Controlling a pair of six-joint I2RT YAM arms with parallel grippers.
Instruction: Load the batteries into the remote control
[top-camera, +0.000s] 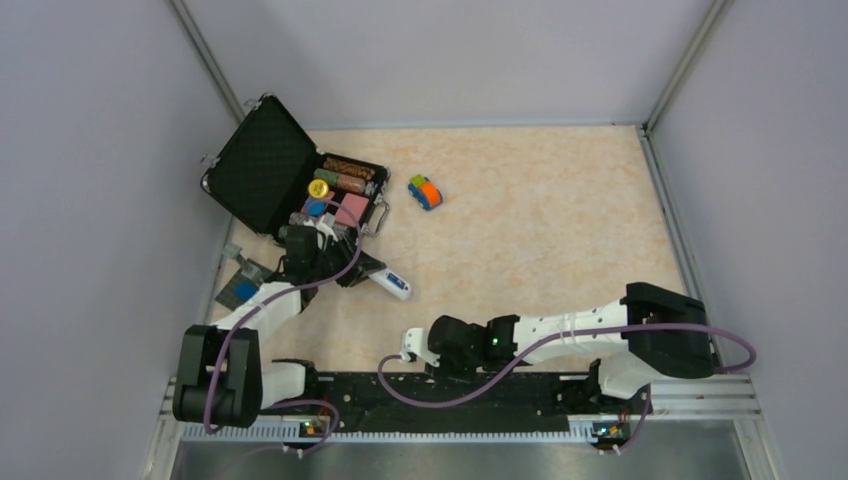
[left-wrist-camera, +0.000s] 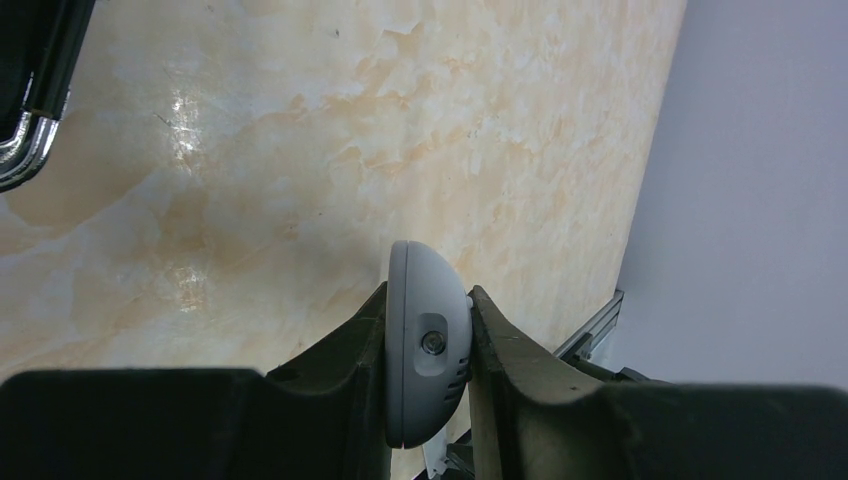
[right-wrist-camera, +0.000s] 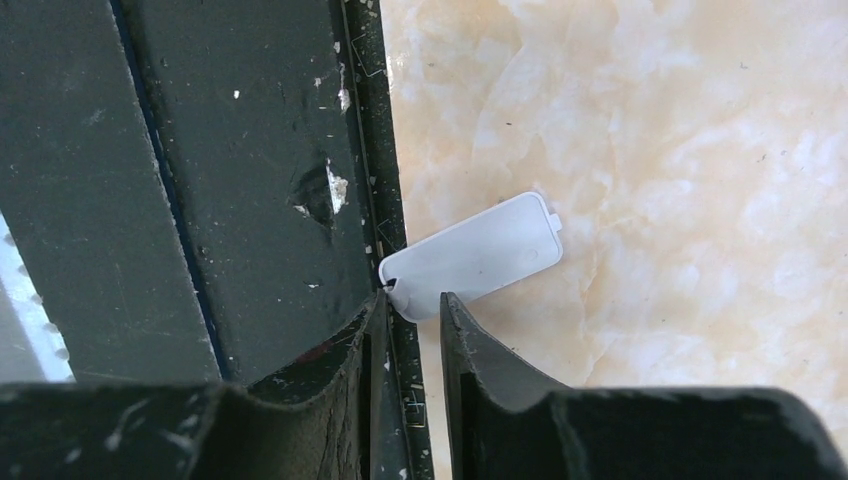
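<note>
My left gripper (top-camera: 368, 274) is shut on the white remote control (top-camera: 396, 285), which sticks out to its right just above the table. In the left wrist view the remote (left-wrist-camera: 425, 350) shows end-on, clamped between both fingers (left-wrist-camera: 362, 340) of that gripper (left-wrist-camera: 428, 300). A small blue patch shows on the remote in the top view; I cannot tell if it is a battery. No loose batteries show. My right gripper (top-camera: 412, 347) is at the end of a thin white battery cover (right-wrist-camera: 472, 268) at the black rail's edge; the jaws (right-wrist-camera: 412, 300) stand narrowly apart, not yet closed on it.
An open black case (top-camera: 262, 165) with striped chip stacks and coloured pieces stands at the back left. An orange-blue-green toy car (top-camera: 425, 192) sits to its right. A black rail (top-camera: 450, 395) runs along the near edge. Grey walls enclose the table.
</note>
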